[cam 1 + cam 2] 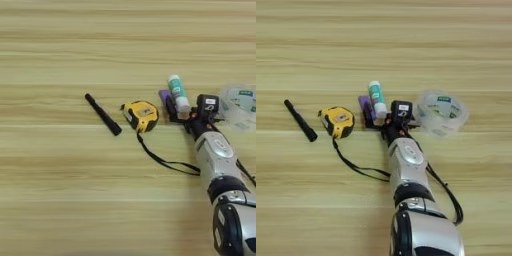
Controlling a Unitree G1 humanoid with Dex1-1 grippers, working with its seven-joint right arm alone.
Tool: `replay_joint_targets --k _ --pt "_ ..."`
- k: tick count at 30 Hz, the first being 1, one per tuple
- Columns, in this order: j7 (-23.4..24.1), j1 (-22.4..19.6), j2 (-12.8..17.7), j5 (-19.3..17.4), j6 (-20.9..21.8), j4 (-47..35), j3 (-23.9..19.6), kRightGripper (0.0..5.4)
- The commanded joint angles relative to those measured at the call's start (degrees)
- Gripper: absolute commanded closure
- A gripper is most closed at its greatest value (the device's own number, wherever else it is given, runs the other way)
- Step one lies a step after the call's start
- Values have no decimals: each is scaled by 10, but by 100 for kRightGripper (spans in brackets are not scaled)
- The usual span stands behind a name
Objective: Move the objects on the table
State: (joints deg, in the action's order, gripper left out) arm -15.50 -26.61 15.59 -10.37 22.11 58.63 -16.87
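On the light wood-grain table [60, 45] lie a slim black pen [102, 114], a yellow tape measure [140, 115] with its black strap [165, 162] trailing to the right, a small purple block [163, 95] and a white glue stick [177, 92] with a green label. My right gripper [177, 111] reaches in from the bottom right on the silver forearm [216, 155]. It sits at the near ends of the purple block [363, 102] and the glue stick [376, 96], covering part of the block. Everything rests on the table.
A clear roll of tape [442, 113] lies just right of the gripper. The tape measure's strap loops close under the forearm, and a black cable [448, 195] hangs off the arm's right side.
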Motion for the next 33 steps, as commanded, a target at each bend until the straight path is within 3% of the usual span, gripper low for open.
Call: replay_joint_targets --k 1,21,33 --pt "-1 -42 23 -4 3 -12 -4 26" --pt "-23 -47 19 -17 -48 5 -6 273" --pt "-27 -46 20 -21 -53 4 -7 369"
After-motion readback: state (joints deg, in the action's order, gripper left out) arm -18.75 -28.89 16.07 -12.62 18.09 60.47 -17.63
